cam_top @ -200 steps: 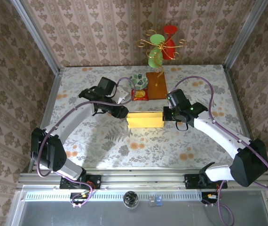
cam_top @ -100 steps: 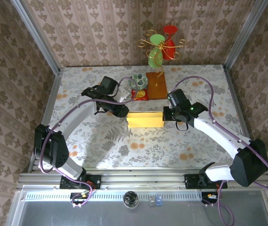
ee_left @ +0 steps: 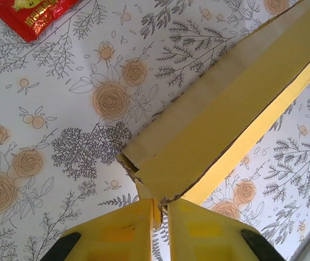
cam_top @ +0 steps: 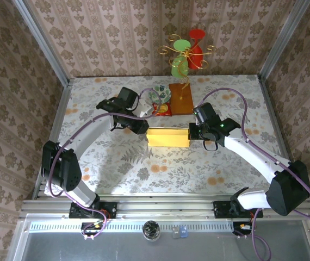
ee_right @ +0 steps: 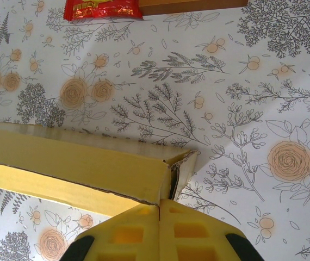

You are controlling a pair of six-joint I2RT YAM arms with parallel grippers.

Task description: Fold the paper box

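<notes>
Both arms close in on the ends of the box (cam_top: 168,137), mid-table (cam_top: 106,163).
Each arm reaches out from the near edge and bends inward, wrist tipped down. The left gripper (ee_left: 160,205) has its pads almost together, pinching a card edge at the box's left corner. The right gripper (ee_right: 159,206) has its pads pressed tight at the right corner. The box lies crosswise, just nearer than the red packet (cam_top: 162,110).
</notes>
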